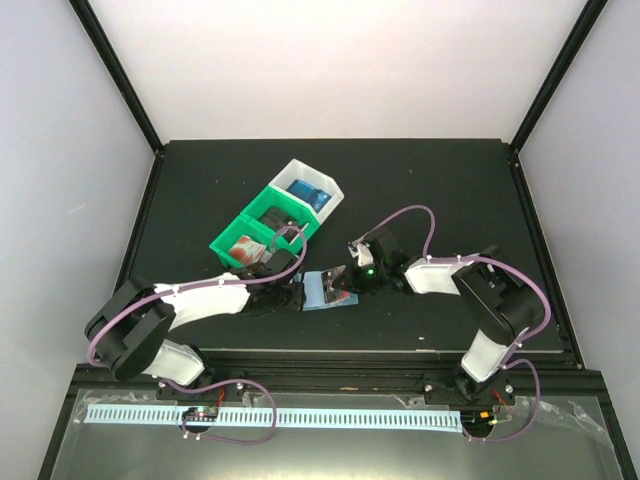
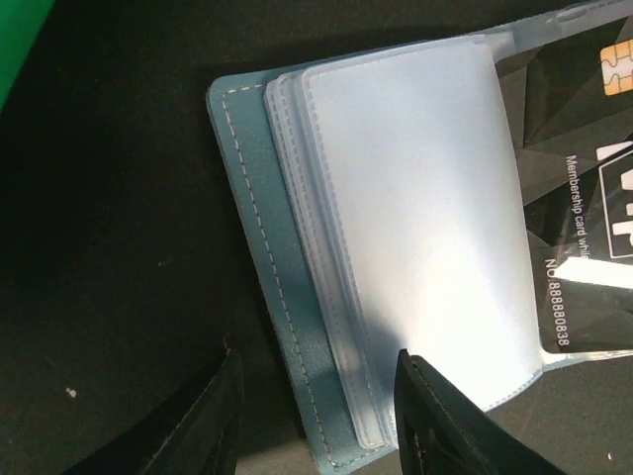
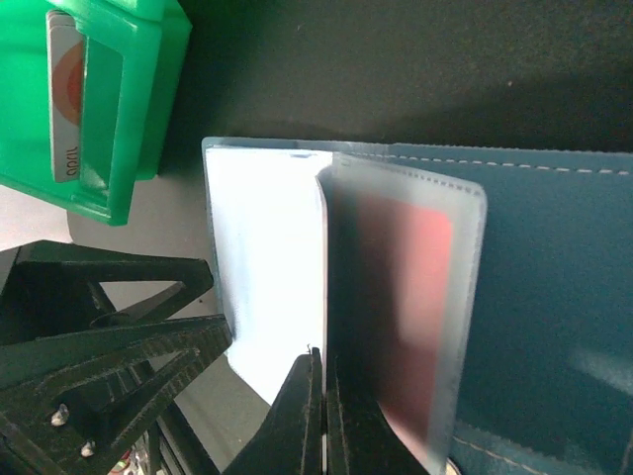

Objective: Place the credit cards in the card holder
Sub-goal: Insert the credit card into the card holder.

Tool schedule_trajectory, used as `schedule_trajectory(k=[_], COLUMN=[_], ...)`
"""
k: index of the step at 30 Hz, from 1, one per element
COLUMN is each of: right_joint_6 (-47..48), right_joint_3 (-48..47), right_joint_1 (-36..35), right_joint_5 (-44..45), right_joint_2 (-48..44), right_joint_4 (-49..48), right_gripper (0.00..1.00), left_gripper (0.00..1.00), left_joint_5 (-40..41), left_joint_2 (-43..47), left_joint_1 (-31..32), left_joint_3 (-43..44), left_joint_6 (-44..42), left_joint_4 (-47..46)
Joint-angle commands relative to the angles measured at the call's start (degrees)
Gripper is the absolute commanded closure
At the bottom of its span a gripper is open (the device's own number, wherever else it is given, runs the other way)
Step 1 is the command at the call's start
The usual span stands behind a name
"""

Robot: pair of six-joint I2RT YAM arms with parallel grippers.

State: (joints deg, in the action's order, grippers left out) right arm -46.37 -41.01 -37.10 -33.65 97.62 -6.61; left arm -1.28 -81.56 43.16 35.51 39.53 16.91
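Observation:
The teal card holder lies open on the black table between my grippers. In the left wrist view its teal cover and stacked clear pockets show, with a black membership card in a pocket at the right. My left gripper is open, its fingers straddling the holder's near edge. My right gripper is shut on the edge of one clear pocket and holds it upright; a red card shows through it. A red-and-white card stands in the green bin.
The green bin and a white bin with blue cards stand just behind the left gripper. The right gripper is beside the holder. The left gripper's black fingers sit close to the right one.

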Motion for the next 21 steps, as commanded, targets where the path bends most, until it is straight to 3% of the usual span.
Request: schedule_trajectory(k=[1,8,21], right_joint_6=[-1.3,-5.1,-5.3], right_joint_3=[0.8,2.4,3.1], right_joint_1=[0.3,0.3,0.2], right_joint_5=[-1.8,-3.2,-4.8], right_joint_2=[1.4,2.9,5.7], right_joint_4=[-2.5,-6.8,-11.2], right_gripper=[0.99,0.99,0.99], left_gripper=[0.58,0.72,0.74], left_joint_5=[3.1,3.1,3.0], left_joint_2=[-0.9,-2.7,-3.6], left_joint_1=[1.3,2.8,4.0], left_joint_3=[1.4,1.4,1.7], left_joint_6=[2.5,3.7,4.5], left_joint_4=[1.2,1.5,1.3])
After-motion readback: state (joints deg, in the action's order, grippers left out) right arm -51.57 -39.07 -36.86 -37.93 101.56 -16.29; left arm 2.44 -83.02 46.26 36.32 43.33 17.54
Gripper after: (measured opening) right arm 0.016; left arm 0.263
